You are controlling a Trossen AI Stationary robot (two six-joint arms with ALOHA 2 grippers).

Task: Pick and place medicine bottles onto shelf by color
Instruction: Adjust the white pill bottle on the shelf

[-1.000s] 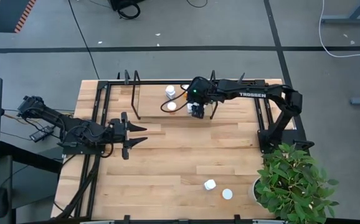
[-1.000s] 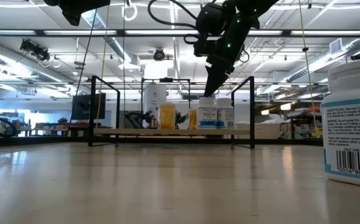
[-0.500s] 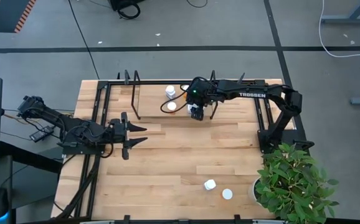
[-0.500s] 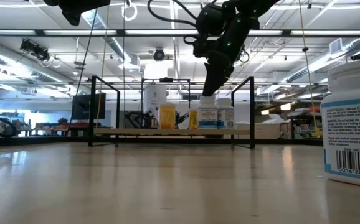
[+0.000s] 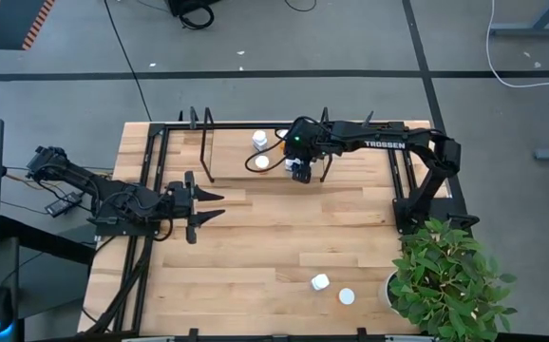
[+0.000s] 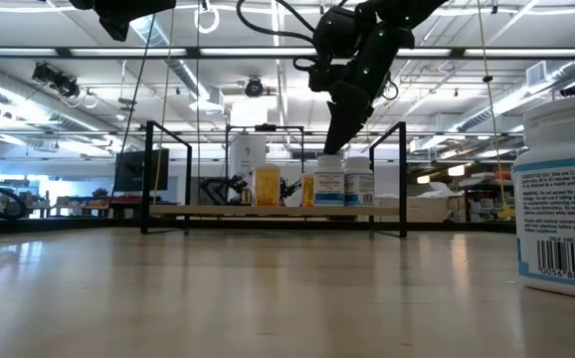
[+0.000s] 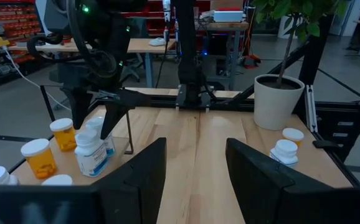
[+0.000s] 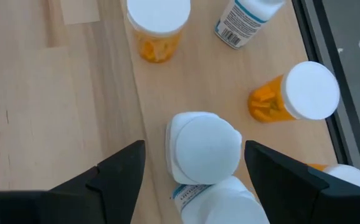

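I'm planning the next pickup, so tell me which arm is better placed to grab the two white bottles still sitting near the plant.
Probably the right. The two white bottles lie near the plant, on the right arm's half. The right gripper, open, hangs over the shelf; the left gripper, also open, waits across the table.

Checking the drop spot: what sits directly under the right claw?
Under the open right claw stands a white bottle on the shelf, with another white cap touching it. Their labels are mostly hidden from above.

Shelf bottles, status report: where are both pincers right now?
Right pincer open, above a white bottle on the shelf. Left pincer open, idle over table's left. Two white bottles wait by the plant. Nothing blocking.
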